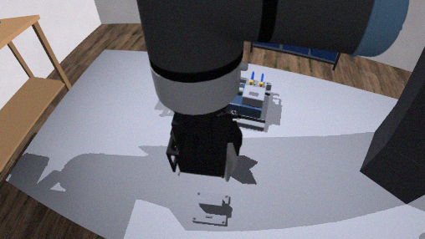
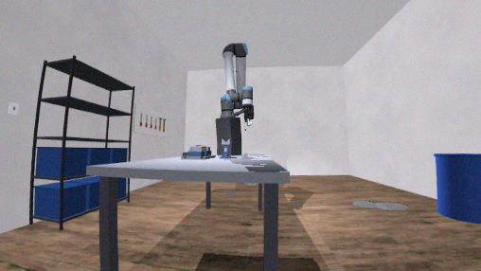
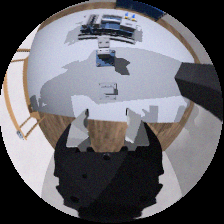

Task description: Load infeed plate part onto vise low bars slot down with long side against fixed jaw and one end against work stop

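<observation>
Pale grey metal forms the infeed plate (image 1: 202, 219) (image 3: 106, 98), a flat rectangular piece with small dark holes near its corners and a dark shadow across its middle. The part is judged to be at this plate, but its outline cannot be separated with certainty from the plate and shade, and its slot direction cannot be read. The gripper (image 1: 204, 175) (image 2: 248, 125) (image 3: 107, 108) is raised above the table near the plate; its jaws stand partway apart, at a middling width, with nothing between them. The step in hand is judged to be the approach for pick-up, with the jaw gap preset for the part. The next move calls for alignment over the part, a straight descent and closure on its parallel sides; a skewed approach could tilt it. The V-block (image 2: 225, 151) (image 3: 105, 59), on a blue stand, lies between plate and vise and is available for a grip change. The vise (image 1: 251, 109) (image 2: 198, 153) (image 3: 116, 31) combines a blue body, grey blocky components and upright blue fittings with yellow bases. The supporting table (image 1: 314, 121) (image 2: 189, 172) (image 3: 55, 50) has a smooth, matt, light grey top. Beyond it extends brown wood-grain flooring (image 2: 156, 227), and a black-framed shelf unit (image 2: 66, 109) carries blue bins (image 2: 54, 163).
</observation>
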Controlling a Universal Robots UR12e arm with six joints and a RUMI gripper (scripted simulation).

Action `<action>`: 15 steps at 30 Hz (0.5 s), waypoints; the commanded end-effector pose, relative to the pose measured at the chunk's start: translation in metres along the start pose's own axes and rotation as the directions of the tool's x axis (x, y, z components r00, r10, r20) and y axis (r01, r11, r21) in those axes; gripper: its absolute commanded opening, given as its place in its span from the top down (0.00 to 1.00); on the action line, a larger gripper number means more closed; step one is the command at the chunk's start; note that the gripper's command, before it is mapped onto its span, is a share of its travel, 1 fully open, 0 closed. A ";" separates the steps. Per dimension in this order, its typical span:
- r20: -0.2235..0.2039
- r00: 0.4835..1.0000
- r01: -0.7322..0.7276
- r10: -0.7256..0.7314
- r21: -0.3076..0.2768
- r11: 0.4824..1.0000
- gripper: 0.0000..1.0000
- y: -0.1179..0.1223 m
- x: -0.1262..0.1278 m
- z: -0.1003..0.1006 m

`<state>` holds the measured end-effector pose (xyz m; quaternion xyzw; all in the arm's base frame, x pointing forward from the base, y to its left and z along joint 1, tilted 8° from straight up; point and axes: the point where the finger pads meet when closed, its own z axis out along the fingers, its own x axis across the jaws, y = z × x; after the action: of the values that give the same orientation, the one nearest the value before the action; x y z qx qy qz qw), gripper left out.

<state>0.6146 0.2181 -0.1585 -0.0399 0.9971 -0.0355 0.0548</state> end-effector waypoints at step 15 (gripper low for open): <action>0.001 1.000 0.000 0.000 0.000 1.000 0.49 0.000 -0.001 0.005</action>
<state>0.6150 0.2179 -0.1615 -0.0400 0.9971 -0.0355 0.0547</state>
